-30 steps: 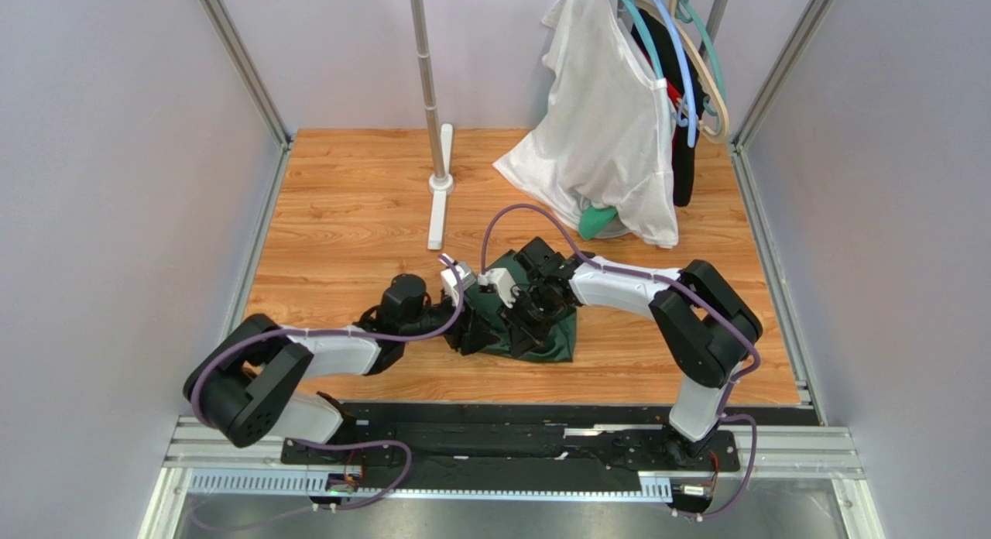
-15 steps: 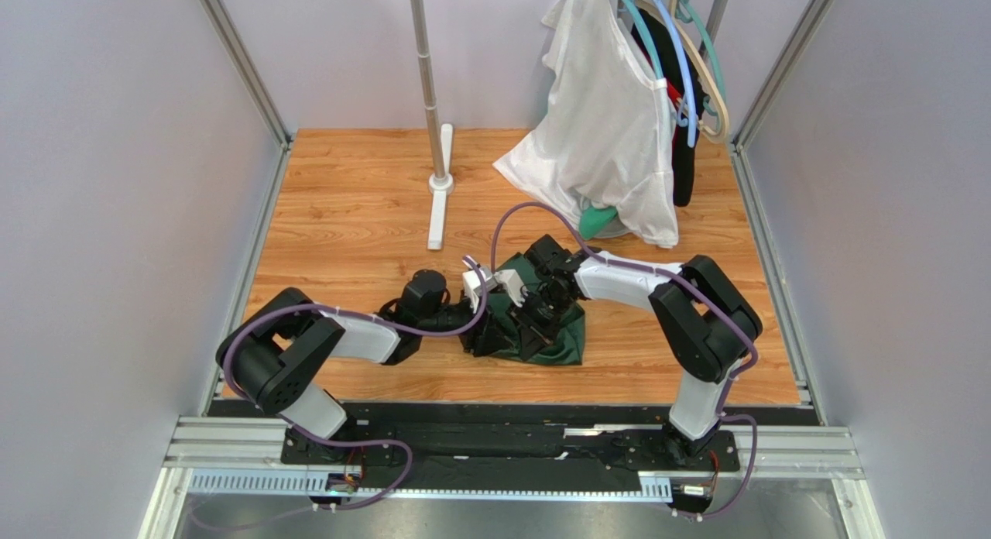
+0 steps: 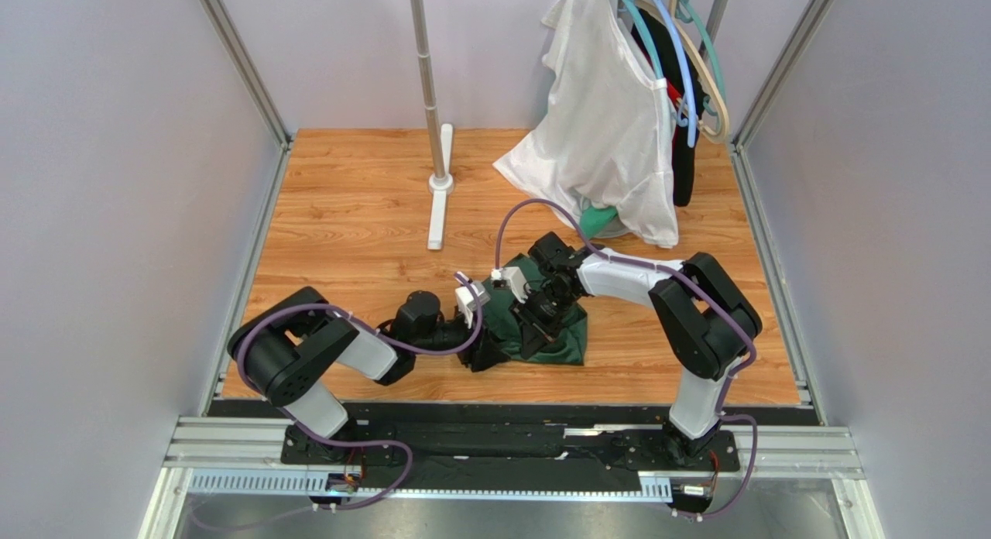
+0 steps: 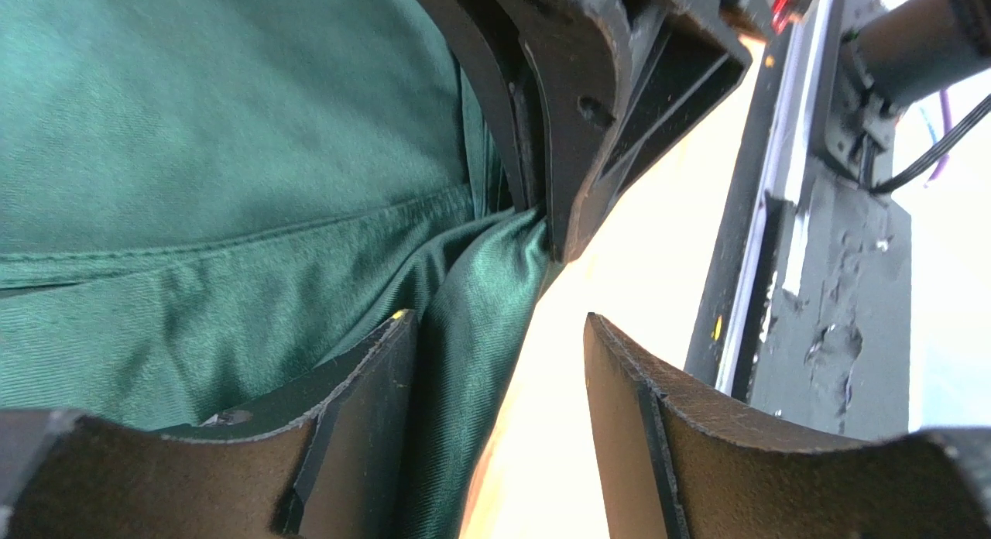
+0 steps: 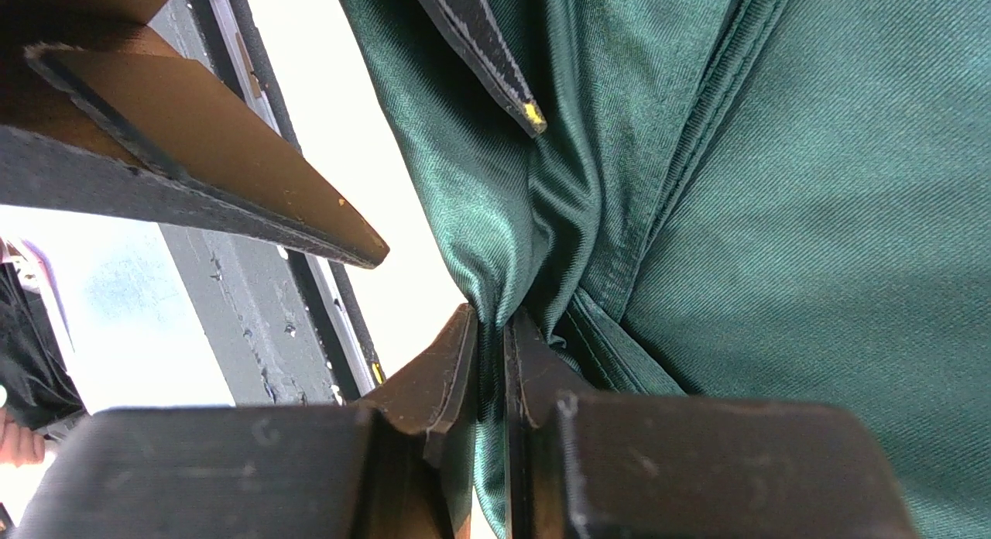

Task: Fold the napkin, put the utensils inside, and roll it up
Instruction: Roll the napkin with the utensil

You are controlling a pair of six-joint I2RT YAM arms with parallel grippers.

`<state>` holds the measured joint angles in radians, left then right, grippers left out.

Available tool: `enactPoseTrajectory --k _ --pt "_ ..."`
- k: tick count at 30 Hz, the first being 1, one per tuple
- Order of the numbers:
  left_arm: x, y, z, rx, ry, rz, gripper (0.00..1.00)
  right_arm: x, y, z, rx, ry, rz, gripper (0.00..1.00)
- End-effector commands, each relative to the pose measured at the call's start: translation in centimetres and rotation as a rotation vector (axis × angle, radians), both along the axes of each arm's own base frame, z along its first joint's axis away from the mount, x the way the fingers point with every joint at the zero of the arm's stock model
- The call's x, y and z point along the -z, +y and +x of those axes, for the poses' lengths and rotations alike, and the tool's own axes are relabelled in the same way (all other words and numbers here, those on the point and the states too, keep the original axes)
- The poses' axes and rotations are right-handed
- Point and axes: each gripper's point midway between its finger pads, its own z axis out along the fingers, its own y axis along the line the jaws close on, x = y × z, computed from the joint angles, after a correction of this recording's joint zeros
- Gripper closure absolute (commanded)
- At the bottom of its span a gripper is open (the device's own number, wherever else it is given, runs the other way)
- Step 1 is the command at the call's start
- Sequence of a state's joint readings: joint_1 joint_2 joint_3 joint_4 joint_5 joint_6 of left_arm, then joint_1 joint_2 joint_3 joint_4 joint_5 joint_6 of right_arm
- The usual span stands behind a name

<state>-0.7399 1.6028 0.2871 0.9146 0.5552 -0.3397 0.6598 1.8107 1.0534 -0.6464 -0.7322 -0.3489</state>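
Pinching a bunched fold of the dark green napkin [image 3: 561, 344], the right gripper [image 5: 491, 324] is clamped tight. The left gripper [image 4: 498, 321], jaws apart, straddles the fold's edge on the wooden table [image 3: 349, 214].

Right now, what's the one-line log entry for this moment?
napkin: bunched on table | right gripper: pinching napkin fold | left gripper: open beside that fold

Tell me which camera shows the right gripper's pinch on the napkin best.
Right wrist: the right gripper shut on a bunched napkin fold, close up. Left wrist shows the pinch from opposite; the top view shows little.
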Motion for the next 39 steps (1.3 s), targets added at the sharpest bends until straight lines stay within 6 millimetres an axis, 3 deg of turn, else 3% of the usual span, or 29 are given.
enactPoseTrajectory --k 1,11,18,24,29,35,39 --pt "-2.2 -1.1 0.5 0.009 -0.060 -0.101 0.36 -1.0 1.1 1.5 -0.003 -0.054 0.056 1.00" --pt "-3.8 -2.1 1.3 0.072 -0.153 -0.073 0.36 -1.0 1.2 1.5 -0.002 -0.049 0.055 1.00" --pt "-2.2 -3.1 0.2 0.131 -0.125 -0.026 0.37 -1.0 1.2 1.7 -0.001 -0.039 0.060 1.00" --pt "-0.1 -2.7 -0.6 0.114 -0.076 0.035 0.38 -1.0 1.1 1.8 0.001 -0.035 0.067 1.00" --pt "0.5 -2.4 0.0 0.065 -0.101 0.080 0.38 -1.0 1.1 1.7 0.000 -0.028 0.071 1.00" --pt "2.2 -2.4 0.3 0.040 -0.082 0.182 0.44 -1.2 1.1 1.9 0.005 -0.030 0.074 1.00" --pt "2.2 -1.9 0.4 0.019 -0.075 0.212 0.57 -1.2 1.0 2.0 0.012 -0.027 0.077 1.00"
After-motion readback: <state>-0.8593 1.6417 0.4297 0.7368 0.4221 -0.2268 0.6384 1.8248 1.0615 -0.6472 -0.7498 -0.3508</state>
